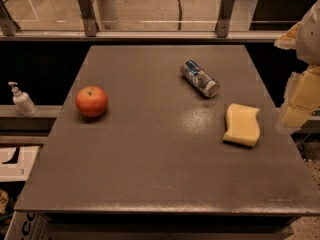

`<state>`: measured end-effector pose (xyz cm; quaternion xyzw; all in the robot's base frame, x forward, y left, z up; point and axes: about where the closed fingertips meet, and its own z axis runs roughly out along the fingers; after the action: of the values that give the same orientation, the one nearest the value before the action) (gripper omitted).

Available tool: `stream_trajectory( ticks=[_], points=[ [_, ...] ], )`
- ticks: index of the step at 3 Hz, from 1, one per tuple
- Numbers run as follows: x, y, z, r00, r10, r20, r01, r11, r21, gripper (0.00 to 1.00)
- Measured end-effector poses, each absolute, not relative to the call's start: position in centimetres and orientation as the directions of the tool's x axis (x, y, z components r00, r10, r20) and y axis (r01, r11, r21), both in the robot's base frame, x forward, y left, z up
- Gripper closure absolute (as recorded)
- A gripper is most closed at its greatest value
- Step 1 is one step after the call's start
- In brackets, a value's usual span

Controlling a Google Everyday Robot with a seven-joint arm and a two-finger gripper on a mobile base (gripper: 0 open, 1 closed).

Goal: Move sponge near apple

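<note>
The pale yellow sponge (242, 124) with wavy sides lies flat on the right part of the grey table (160, 174). The red-orange apple (91, 101) sits on the left part of the table, far from the sponge. My gripper (300, 101) with its pale yellow blocky fingers hangs at the right edge of the view, to the right of the sponge and past the table's right edge, touching nothing.
A silver-blue drink can (199, 78) lies on its side behind the sponge, toward the table's back right. A white pump bottle (22, 100) stands on a ledge left of the table. A glass railing (150, 14) runs behind the table.
</note>
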<state>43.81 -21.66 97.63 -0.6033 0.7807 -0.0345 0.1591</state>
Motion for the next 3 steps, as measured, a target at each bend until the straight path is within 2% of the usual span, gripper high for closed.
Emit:
stream_trajectory(
  ticks=[1,3],
  points=[
    [43.8,-21.7,97.2,-0.209,-0.954,-0.214,-0.931,0.261,-0.255,0.0],
    [44.7,-23.3,92.9,-0.236,-0.92,-0.313,-0.919,0.316,-0.235,0.0]
  ],
)
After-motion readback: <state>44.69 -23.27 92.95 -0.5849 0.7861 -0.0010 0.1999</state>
